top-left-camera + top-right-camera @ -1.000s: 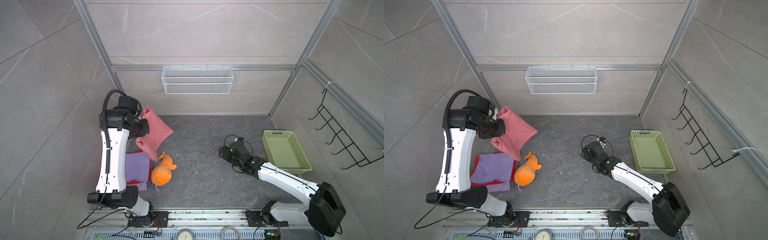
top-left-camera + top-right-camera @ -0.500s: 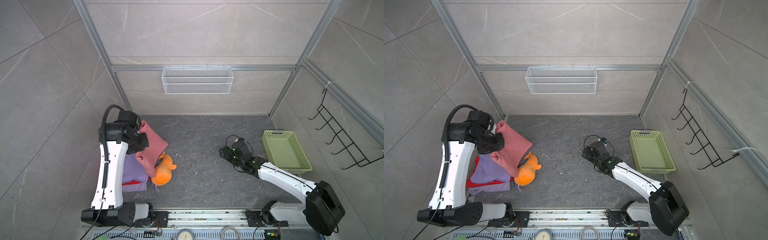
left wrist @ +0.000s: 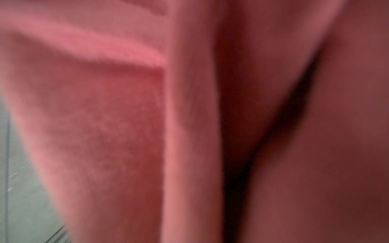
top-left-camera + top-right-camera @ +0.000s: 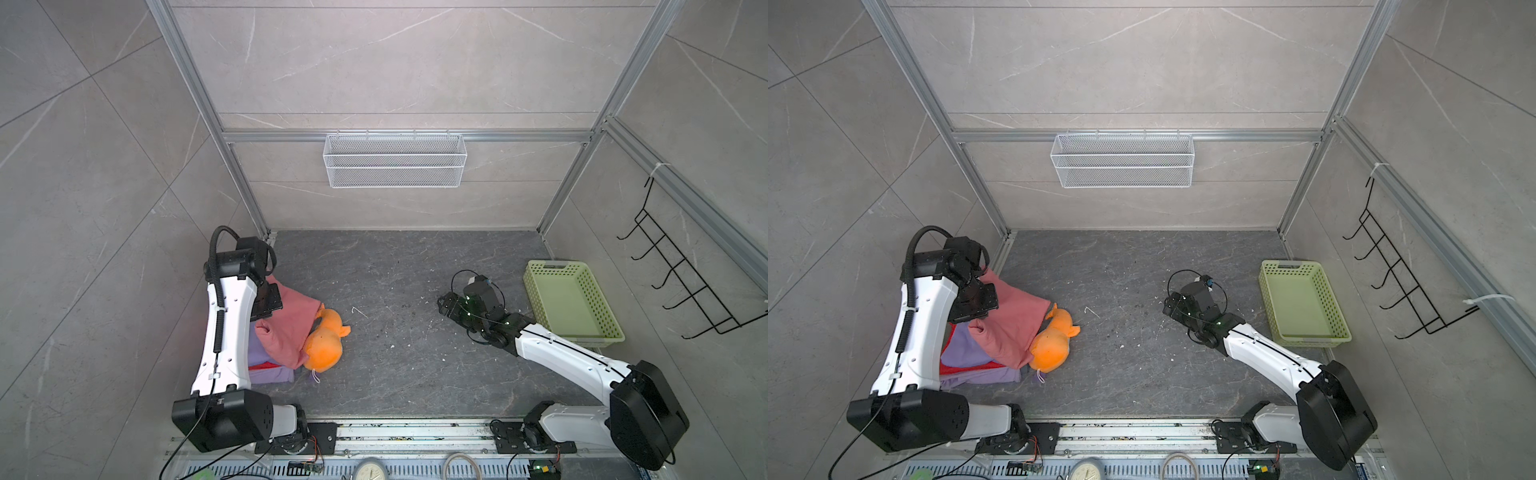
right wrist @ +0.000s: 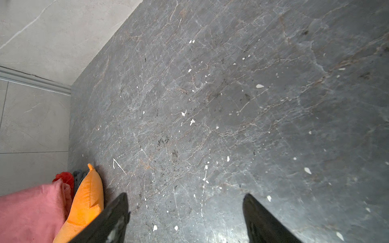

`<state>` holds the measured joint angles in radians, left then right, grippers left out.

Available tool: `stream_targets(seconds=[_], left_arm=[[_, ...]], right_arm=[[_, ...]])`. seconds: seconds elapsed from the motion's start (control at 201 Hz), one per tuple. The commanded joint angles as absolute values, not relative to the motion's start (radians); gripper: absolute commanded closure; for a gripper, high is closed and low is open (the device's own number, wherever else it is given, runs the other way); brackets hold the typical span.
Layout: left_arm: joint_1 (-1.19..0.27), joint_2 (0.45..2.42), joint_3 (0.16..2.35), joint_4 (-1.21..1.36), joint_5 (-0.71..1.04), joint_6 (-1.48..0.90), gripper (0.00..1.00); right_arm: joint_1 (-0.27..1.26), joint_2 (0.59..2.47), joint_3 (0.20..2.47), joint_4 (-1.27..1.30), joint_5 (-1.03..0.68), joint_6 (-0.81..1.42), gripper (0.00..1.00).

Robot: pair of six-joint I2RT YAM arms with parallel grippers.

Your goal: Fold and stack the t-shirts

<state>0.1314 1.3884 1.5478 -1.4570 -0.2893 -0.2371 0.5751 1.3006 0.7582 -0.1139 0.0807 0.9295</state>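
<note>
Enclosure: grey tiled walls on aluminium framing; white wire basket (image 4: 395, 160) on the back wall, black hook rack (image 4: 681, 282) on the right wall.
Table: dark grey veined stone (image 4: 395, 270), speckled with pale flecks.
Left end effector: (image 4: 269, 309) pressed together on an upper fold of the salmon-pink t-shirt (image 4: 291, 328); fingertips buried in the cloth in both top views.
Salmon-pink t-shirt: hangs from that grip at the table's left side. Its lower part is draped over the pile and laps onto the orange plush toy (image 4: 326, 347). Blurred pink cloth (image 3: 105, 126) fills the left wrist view.
Lavender t-shirt: (image 4: 963, 345) lies flat beneath the pink one, partly hidden by the left arm.
Red t-shirt: (image 4: 967, 366) shows only as a thin strip between lavender layers.
Orange plush toy: lies on the table, touching the pile's right side.
Right end effector: (image 5: 185, 195) fingers spread wide, nothing between them; above bare table right of centre, pointing toward the pile, well apart from it.
Pale green basket: (image 4: 557, 264) at the table's right edge, just beside the right arm.
</note>
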Motion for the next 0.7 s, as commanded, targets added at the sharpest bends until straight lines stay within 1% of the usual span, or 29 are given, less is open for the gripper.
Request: stream_targets(seconds=[0.0,0.119,0.224,0.373,0.528,0.543,0.573,0.588,0.642,0.697], left_arm=[[0.155,1.425,1.549,-1.394,-0.388,-0.207,1.0],[0.174,1.475,1.504,-1.347,-0.435,-0.2,1.0],[0.209,1.528,1.458,-1.34,-0.562,-0.21,1.0],[0.273,1.577,1.418,-1.266,-0.517,-0.206,1.0],[0.287,1.631,1.401,-1.246,-0.567,-0.243,1.0],[0.287,1.636,1.399,-1.244,-0.576,-0.247,0.96],[0.288,1.647,1.393,-1.238,-0.594,-0.252,0.84],[0.29,1.651,1.391,-1.236,-0.603,-0.255,0.8],[0.296,1.669,1.388,-1.229,-0.638,-0.268,0.68],[0.306,1.688,1.398,-1.236,-0.669,-0.285,0.51]], right_arm=[[0.568,1.32,0.774,-0.115,0.081,0.91,0.15],[0.563,1.342,0.797,-0.127,0.07,0.908,0.15],[0.558,1.354,0.808,-0.133,0.067,0.908,0.15],[0.548,1.385,0.84,-0.164,0.063,0.904,0.15],[0.539,1.418,0.876,-0.183,0.057,0.902,0.15],[0.54,1.421,0.878,-0.184,0.057,0.902,0.15],[0.538,1.426,0.885,-0.188,0.057,0.902,0.15],[0.539,1.428,0.889,-0.19,0.057,0.901,0.15],[0.537,1.434,0.899,-0.199,0.059,0.9,0.15],[0.537,1.438,0.908,-0.206,0.061,0.902,0.15]])
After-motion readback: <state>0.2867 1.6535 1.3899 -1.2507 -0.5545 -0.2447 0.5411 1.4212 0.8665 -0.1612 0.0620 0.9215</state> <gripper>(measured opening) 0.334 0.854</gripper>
